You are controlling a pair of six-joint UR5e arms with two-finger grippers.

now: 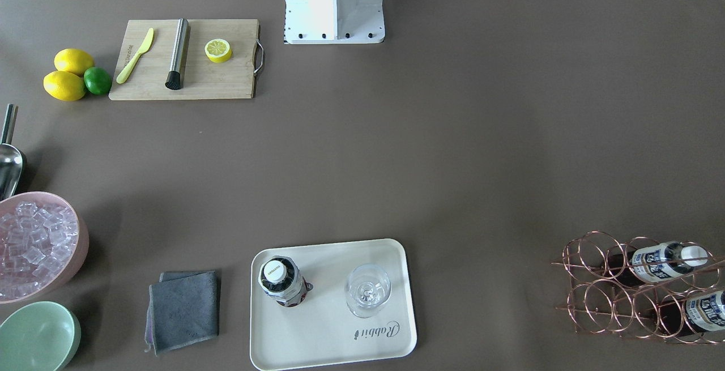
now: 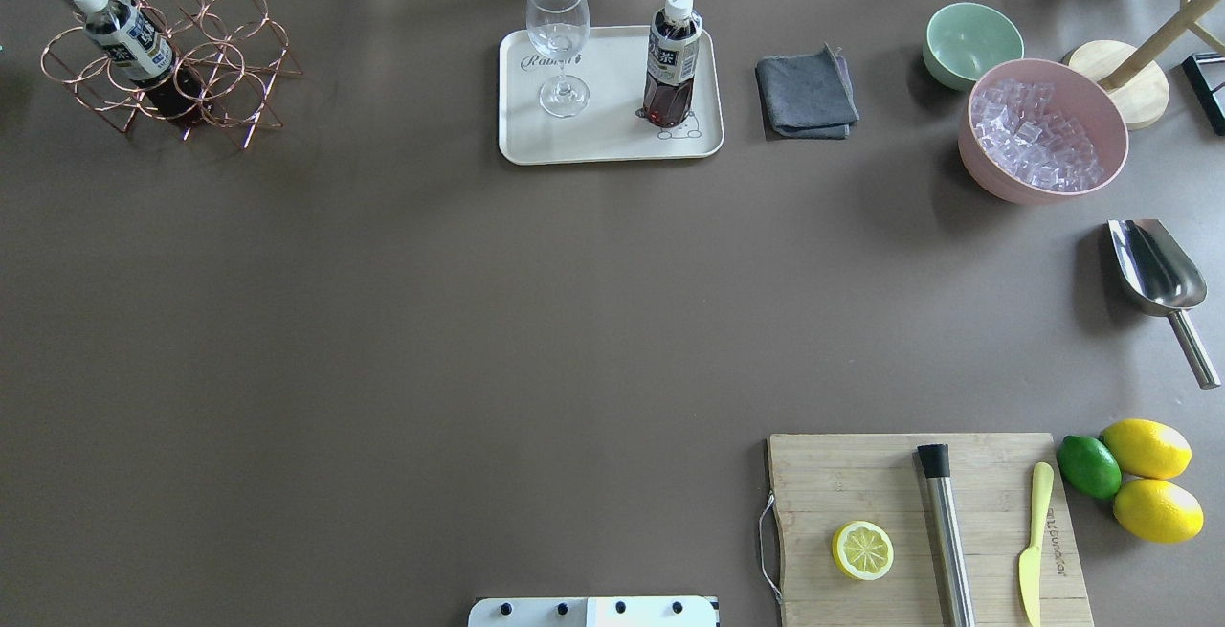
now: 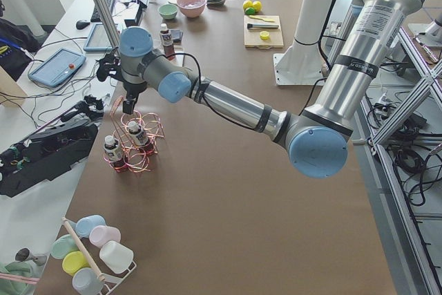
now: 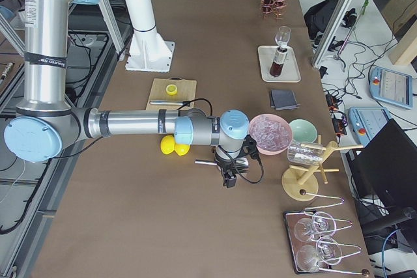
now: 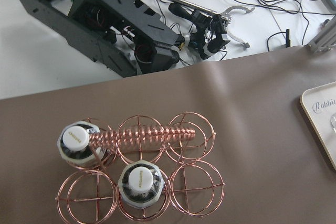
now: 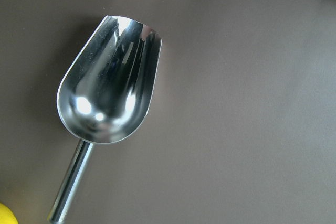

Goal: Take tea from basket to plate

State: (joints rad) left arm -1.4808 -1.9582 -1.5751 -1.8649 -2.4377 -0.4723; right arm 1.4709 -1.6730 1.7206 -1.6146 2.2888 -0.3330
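Overhead exterior view: a small clear plastic bottle of dark brown tea (image 2: 673,62) with a white screw cap stands upright on the cream rectangular tray (image 2: 612,146) at the far edge of the brown surface (image 2: 431,321). It shares the tray with a clear stemmed wine glass (image 2: 558,38). Two matching tea bottles (image 2: 124,41) sit in the copper wire basket (image 2: 206,72) of six rings at the far left corner. The left wrist view shows one in an end cell of one row and the other in the middle cell of the next row. In the exterior left view, the left tool (image 3: 128,106) hangs just above the basket; whether it is open or closed cannot be told. In the exterior right view, the right tool (image 4: 229,179) hovers over a shiny steel scoop (image 6: 107,85) lying on the surface near the pink bowl of ice cubes (image 2: 1043,129); its state cannot be told either.
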